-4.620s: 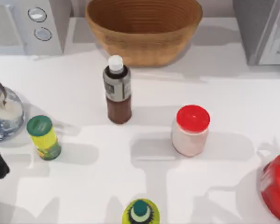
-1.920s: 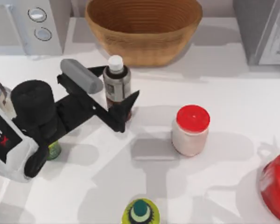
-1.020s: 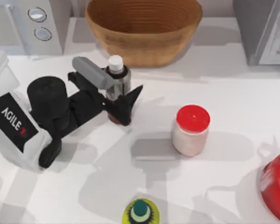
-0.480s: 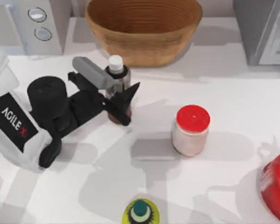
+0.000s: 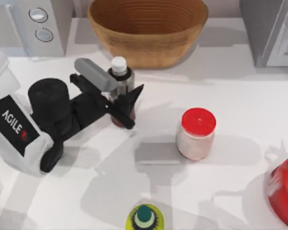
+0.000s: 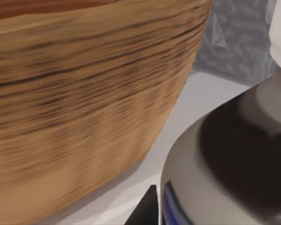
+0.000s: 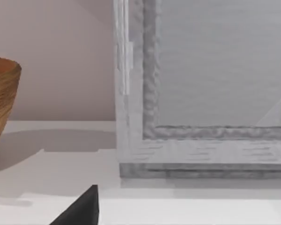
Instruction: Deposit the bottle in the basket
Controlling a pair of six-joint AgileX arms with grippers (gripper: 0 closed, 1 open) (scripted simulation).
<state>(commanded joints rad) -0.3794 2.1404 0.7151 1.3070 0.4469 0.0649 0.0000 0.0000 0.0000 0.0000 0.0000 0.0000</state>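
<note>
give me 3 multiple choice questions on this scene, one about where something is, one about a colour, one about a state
1. Where is the basket?
A. far edge of the table, behind the bottle
B. near edge, beside the red-lidded jar
C. on the grey appliance

2. What colour is the bottle's cap?
A. green
B. red
C. white

3. What is the left gripper doing?
A. parked off to the side
B. fingers closed round the bottle, which stands on the table
C. holding the bottle over the basket

Answers: 1 A, the top view shows it behind the bottle. 2 C, the small cap is white. 3 B, dark fingers flank the upright bottle's body.
</note>
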